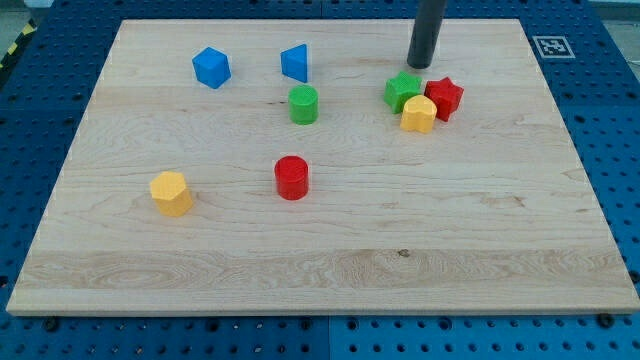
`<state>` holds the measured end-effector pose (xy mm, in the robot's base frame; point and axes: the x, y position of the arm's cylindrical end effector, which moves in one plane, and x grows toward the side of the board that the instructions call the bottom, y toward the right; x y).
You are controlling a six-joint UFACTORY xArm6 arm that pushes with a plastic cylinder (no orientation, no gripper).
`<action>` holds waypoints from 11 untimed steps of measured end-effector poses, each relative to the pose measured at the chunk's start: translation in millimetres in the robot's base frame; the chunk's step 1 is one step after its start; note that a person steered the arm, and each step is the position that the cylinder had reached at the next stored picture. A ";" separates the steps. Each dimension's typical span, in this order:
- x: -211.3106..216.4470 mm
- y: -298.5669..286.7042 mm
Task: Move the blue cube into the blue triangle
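Observation:
The blue cube (pixel 211 67) sits near the view's top left on the wooden board (pixel 330 250). The blue triangle (pixel 295 63) stands to its right, a block's width or so apart. My tip (pixel 419 64) is at the view's top, right of the blue triangle and just above the green star-shaped block (pixel 403 91). It is far from the blue cube and touches no block that I can see.
A green cylinder (pixel 303 104) lies below the blue triangle. A red star-shaped block (pixel 444 97) and a yellow block (pixel 418 114) cluster with the green star. A red cylinder (pixel 292 177) sits mid-board; a yellow block (pixel 171 192) at lower left.

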<state>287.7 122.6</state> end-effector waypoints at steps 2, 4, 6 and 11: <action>-10.3 -73.7; -9.7 -104.7; 5.1 -126.6; 20.1 -215.8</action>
